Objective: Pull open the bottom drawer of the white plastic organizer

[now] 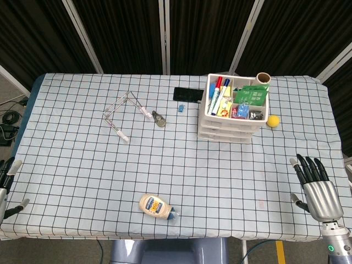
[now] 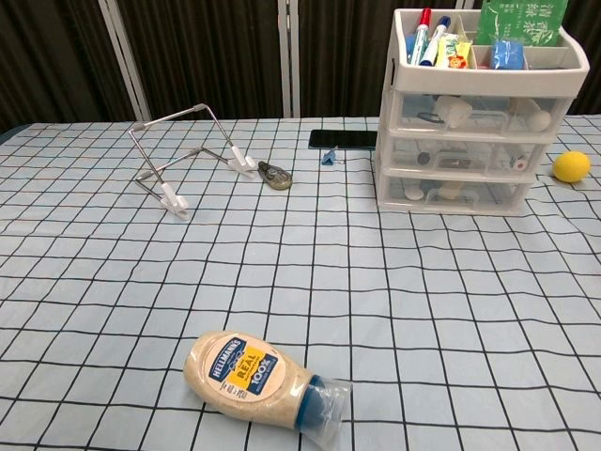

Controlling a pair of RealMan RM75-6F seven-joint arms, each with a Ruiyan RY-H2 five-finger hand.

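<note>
The organizer [image 1: 230,110] stands at the far side of the checked surface [image 1: 82,165], its three drawers all pushed in; the bottom drawer [image 2: 453,194] sits flush with the ones above it. Its top tray holds markers and packets.

My right hand [image 1: 314,186] is raised over the near edge of the surface, well in front of the organizer and to its right, fingers [image 1: 308,165] spread and pointing away from me, holding nothing. My left hand [image 1: 6,184] shows only as a sliver at the near edge, far to the organizer's left; the fingers I can see look apart and empty, though most of the hand is cut off.

A yellow ball [image 1: 273,121] lies just right of the organizer. A black phone [image 1: 187,94] lies just left of it, with a small blue clip [image 1: 180,108] beside that. Further left are a dark round object [image 1: 159,119] and a folding wire stand [image 1: 124,115]. A mayo bottle [image 2: 261,379] lies on its side well in front of the organizer, towards me.
</note>
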